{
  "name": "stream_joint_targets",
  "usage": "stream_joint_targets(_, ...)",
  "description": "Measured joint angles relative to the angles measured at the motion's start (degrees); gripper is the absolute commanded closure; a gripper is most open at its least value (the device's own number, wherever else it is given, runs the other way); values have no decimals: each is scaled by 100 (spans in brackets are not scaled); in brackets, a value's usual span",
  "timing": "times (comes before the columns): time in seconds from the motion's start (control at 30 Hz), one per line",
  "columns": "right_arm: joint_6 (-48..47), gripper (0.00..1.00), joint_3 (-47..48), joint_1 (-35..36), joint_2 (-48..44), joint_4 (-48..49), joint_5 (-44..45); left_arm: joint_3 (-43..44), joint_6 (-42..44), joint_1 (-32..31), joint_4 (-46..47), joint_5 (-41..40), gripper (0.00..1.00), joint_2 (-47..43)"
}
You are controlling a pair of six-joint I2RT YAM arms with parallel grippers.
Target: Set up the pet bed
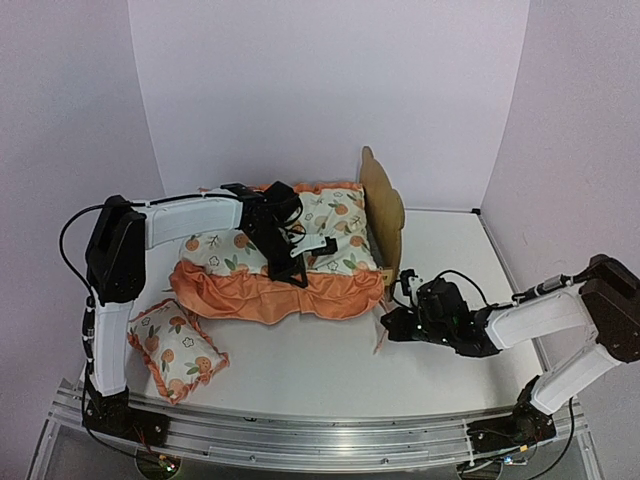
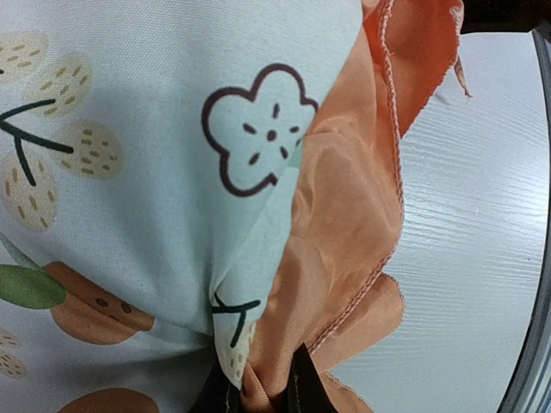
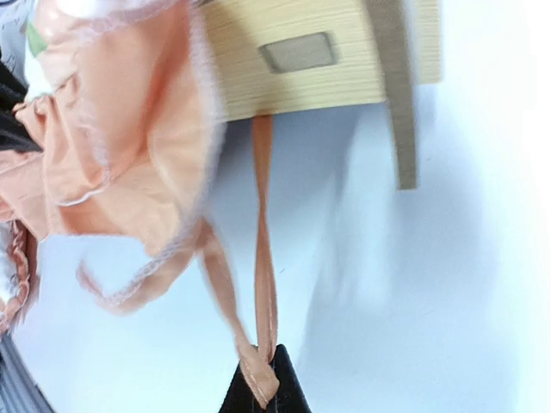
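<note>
The pet bed (image 1: 384, 205) stands mid-table with its plywood headboard turned nearly edge-on; its light wood frame (image 3: 293, 86) fills the top of the right wrist view. The fruit-print mattress cushion (image 1: 330, 225) with its orange ruffle (image 2: 344, 215) lies over the bed. My left gripper (image 1: 297, 268) is shut on the cushion's front edge, and its fingertips (image 2: 297, 387) pinch ruffle and printed fabric together. My right gripper (image 1: 390, 325) is low near the bed's right corner, shut on a thin orange tie ribbon (image 3: 263, 258) that hangs from the cushion.
The small fruit-print pillow (image 1: 178, 348) lies on the white table (image 1: 300, 375) at the front left, beside the left arm's base. A metal rail (image 1: 320, 435) runs along the near edge. Pale walls close in the back and both sides.
</note>
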Motion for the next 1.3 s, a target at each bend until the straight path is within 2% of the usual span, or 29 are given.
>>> stream_joint_targets(0.07,34,100,220,0,23,-349,-189,-125,67,-4,162,-34,98,0)
stream_joint_targets(0.1,54,100,344,0,46,-505,-283,-177,96,-4,229,-62,93,0)
stream_joint_targets(0.17,97,100,559,-5,85,-776,-458,-278,179,2,354,-106,77,4)
stream_joint_targets(0.33,244,100,956,-10,192,-1392,-825,-532,393,56,825,-81,45,-31)
stream_joint_targets(0.47,309,100,1228,-11,265,-2040,-1110,-629,499,122,1012,34,30,-201)
stream_joint_targets(0.7,270,100,2170,-26,268,-3701,-1852,-491,559,0,1069,426,28,-1100)
stream_joint_targets(0.9,304,100,2263,-37,270,-4353,-2316,-1640,190,-1212,2230,506,29,-2177)
stream_joint_targets(1.03,387,100,2275,-37,268,-4488,-2482,-2492,-198,-1826,3274,288,29,-1974)
stream_joint_targets(1.3,617,100,2275,-35,224,-4489,-2571,-3645,-431,-2053,5433,-717,32,-1309)
